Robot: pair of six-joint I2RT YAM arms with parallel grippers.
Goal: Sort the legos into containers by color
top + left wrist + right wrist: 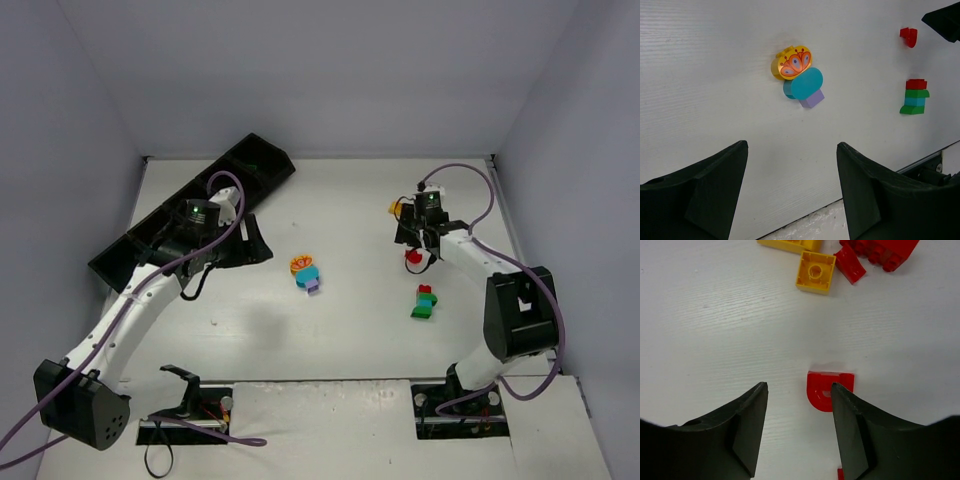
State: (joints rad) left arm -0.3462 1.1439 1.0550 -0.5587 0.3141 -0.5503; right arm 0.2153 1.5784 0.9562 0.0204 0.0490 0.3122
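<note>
**Two arms over scattered legos, both sets of jaws parted**

At far left, the black tray (262, 160) of containers lies diagonally behind the left gripper (792, 150), outside its jaws. Those jaws stand wide apart and grasp nothing, with only bare table (700, 75) between them. Ahead of them, well apart, lies a cluster of legos: a yellow butterfly piece (795, 62) joined to a teal oval (806, 83) and a lilac brick (812, 99). Further right, the right gripper (799, 390) is likewise parted and grips nothing. A small red curved brick (827, 389) lies on the table between its jaws, close against one finger (852, 420). Beyond the fingertips sit a yellow brick (815, 271) and more red pieces (879, 250). Nearer the arm's base than these jaws, a red-green-teal-green stack (424, 302) lies apart.
</note>
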